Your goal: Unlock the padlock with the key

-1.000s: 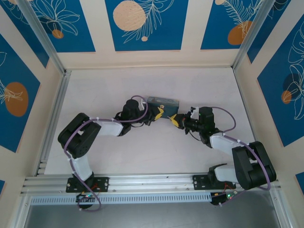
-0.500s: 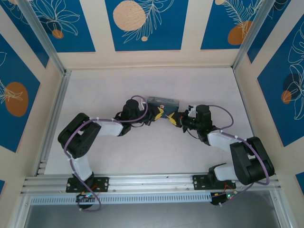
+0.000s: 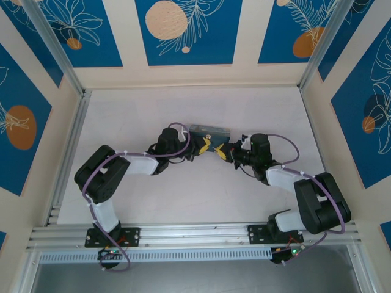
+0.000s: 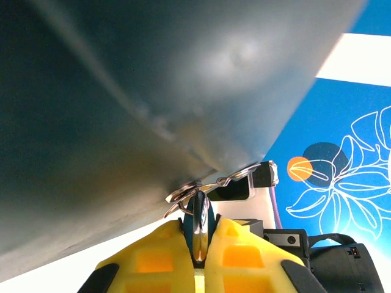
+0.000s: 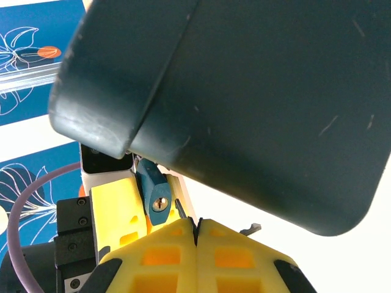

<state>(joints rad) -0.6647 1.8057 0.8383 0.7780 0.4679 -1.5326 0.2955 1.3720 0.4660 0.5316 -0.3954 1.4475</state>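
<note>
Starting at the near edge of the white worktop, the 2 arms are bending in toward each other from their bases on the aluminium rail and meeting near the middle. The left claw is clamping its yellow fingers on the padlock. The teal-blue body is sitting squeezed upright between them, its top poking out above the fingertips.

The right claw is facing it from the other side, fingers pressed together along a thin seam. A thin grey sliver, which looks like the key, is sticking out by that seam, so this claw seems to be pinching it. The sliver's tip is sitting just beside the brass keyhole on the padlock's end, close to it but outside it as far as the right wrist view is showing.

Just past the fingers, the thin silvery shackle is looping through a metal fitting on the edge of the dark blue-grey box, so the padlock is hanging at the box's near side. The box is sitting on the worktop right behind both claws, its dark wall looming over each wrist camera.

Farther back, the bare worktop is running on to cream walls carrying blue panels with white leaf outlines and orange discs.
</note>
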